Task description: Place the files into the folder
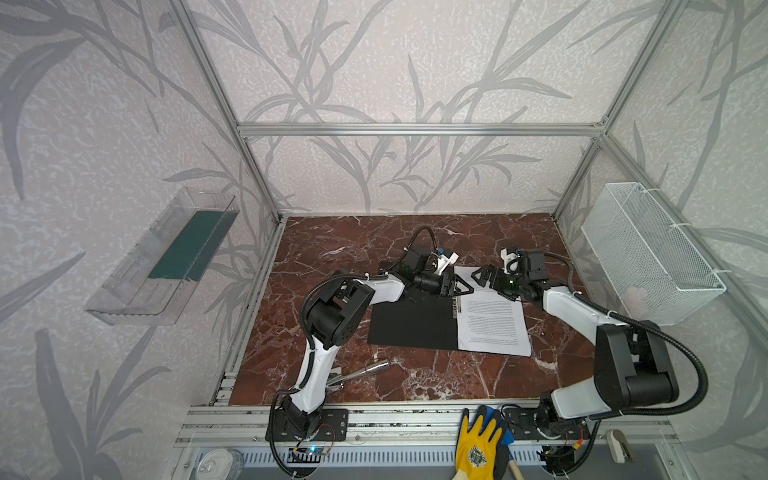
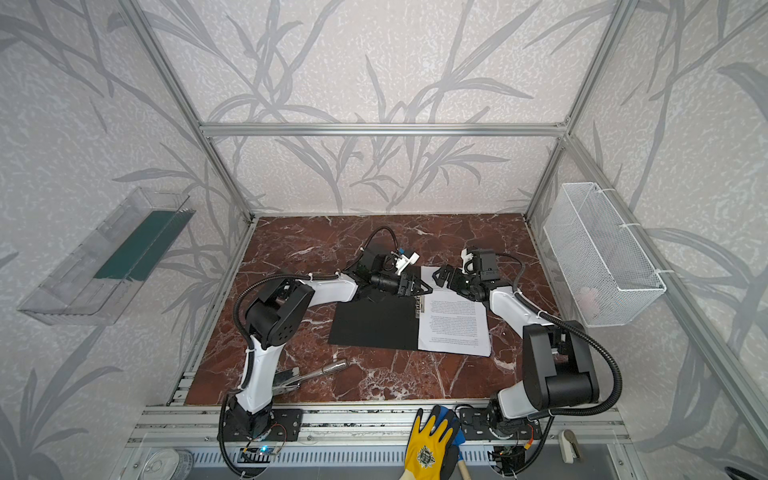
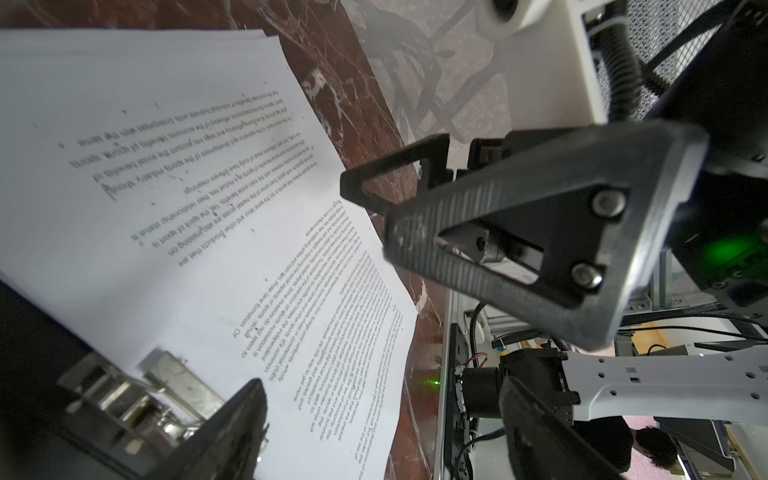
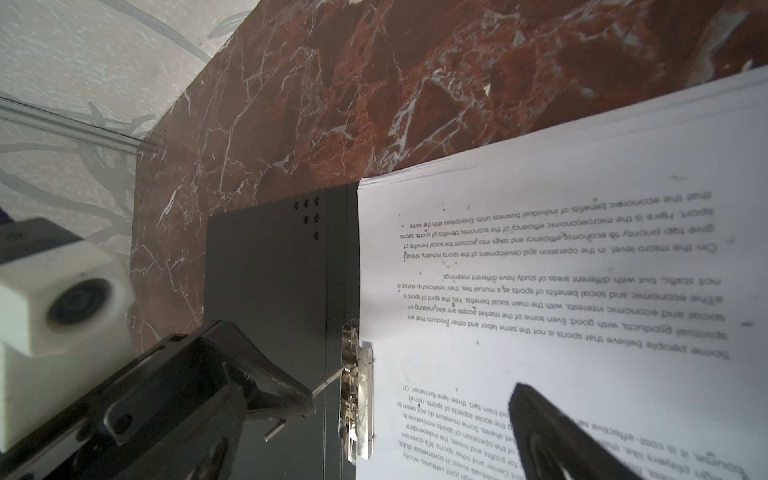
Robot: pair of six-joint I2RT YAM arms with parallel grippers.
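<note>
The folder (image 1: 411,324) (image 2: 374,326) lies open on the marble table, black inside up. The files (image 1: 492,322) (image 2: 453,328) (image 3: 187,187) (image 4: 561,270) sit as a stack on its right half, their edge tucked at the metal spine clip (image 1: 456,305) (image 4: 357,395) (image 3: 166,386). My left gripper (image 1: 467,289) (image 2: 427,286) (image 3: 386,415) is open at the clip's far end. One of its fingers (image 4: 266,382) rests by the clip's wire lever. My right gripper (image 1: 478,276) (image 2: 438,276) (image 4: 384,399) faces it, open, low over the files' far corner, holding nothing.
A metal hand tool (image 1: 357,374) lies near the left arm's base. A clear wall bin holding a dark green slab (image 1: 187,249) hangs on the left, a white mesh basket (image 1: 648,249) on the right. A yellow glove (image 1: 478,444) lies on the front rail.
</note>
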